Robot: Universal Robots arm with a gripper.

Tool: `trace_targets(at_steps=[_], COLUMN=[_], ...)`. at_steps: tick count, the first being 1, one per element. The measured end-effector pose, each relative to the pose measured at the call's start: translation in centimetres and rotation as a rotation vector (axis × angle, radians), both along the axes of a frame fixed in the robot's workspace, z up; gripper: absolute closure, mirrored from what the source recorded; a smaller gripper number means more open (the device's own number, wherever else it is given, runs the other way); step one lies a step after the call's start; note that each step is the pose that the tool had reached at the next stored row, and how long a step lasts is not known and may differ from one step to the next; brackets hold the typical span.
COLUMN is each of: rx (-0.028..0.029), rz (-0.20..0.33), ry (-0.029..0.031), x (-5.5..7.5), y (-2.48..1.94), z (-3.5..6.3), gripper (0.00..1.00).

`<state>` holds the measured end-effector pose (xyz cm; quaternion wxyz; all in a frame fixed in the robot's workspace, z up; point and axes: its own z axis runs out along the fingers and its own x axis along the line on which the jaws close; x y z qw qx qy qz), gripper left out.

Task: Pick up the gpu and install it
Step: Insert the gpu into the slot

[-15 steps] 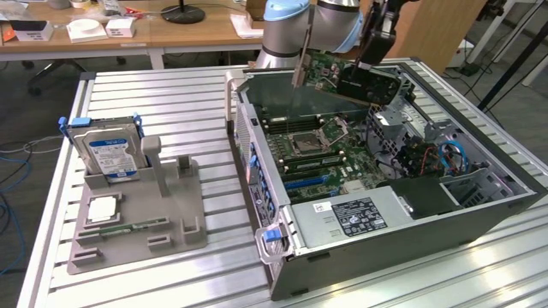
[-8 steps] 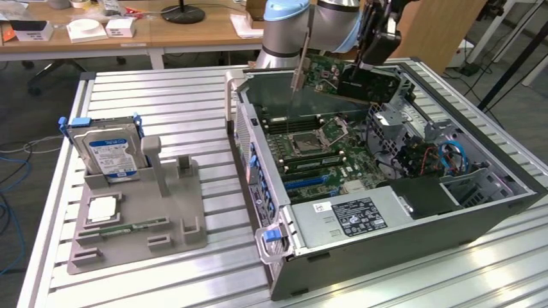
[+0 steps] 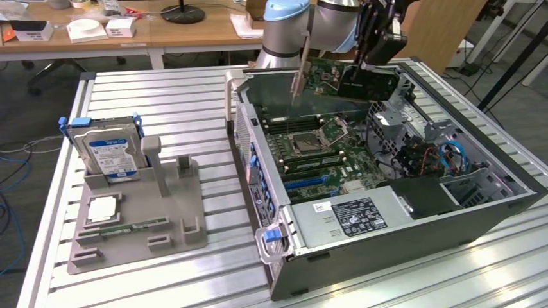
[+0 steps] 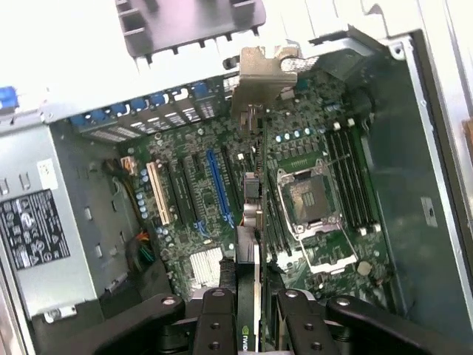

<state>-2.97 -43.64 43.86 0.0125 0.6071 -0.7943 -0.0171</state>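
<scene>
Room: pale wooden desks (image 3: 197, 29) stand behind a slatted aluminium bench (image 3: 171, 102) that carries the work.
Jaws: nearly closed, pinching the top edge of the gpu between two black fingers (image 4: 218, 318).
Gpu: a thin, flat, dark expansion card (image 3: 360, 80) (image 4: 255, 222) with a silver end bracket. It hangs on edge over the far end of the case, above the board and apparently not seated.
Handling: probably light and stiff but fragile. The bare upper edge looks like the safe hold, away from the contact edge and components.
Case: an open dark-grey metal tower (image 3: 479, 218) lying on its side, its green motherboard (image 3: 317, 141) with blue and black slots (image 4: 218, 185) exposed.
Farther out: a grey moulded holder (image 3: 137, 218) with a blue-labelled silver hard drive (image 3: 107, 151) standing upright.
</scene>
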Motion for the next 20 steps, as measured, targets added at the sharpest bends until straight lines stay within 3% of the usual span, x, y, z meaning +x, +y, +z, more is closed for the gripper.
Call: trace_targets(at_steps=[20], rx=[-0.0001], rz=[0.318], ry=[0.0000], x=[0.01], y=[0.00], z=[0.00], gripper=[0.74])
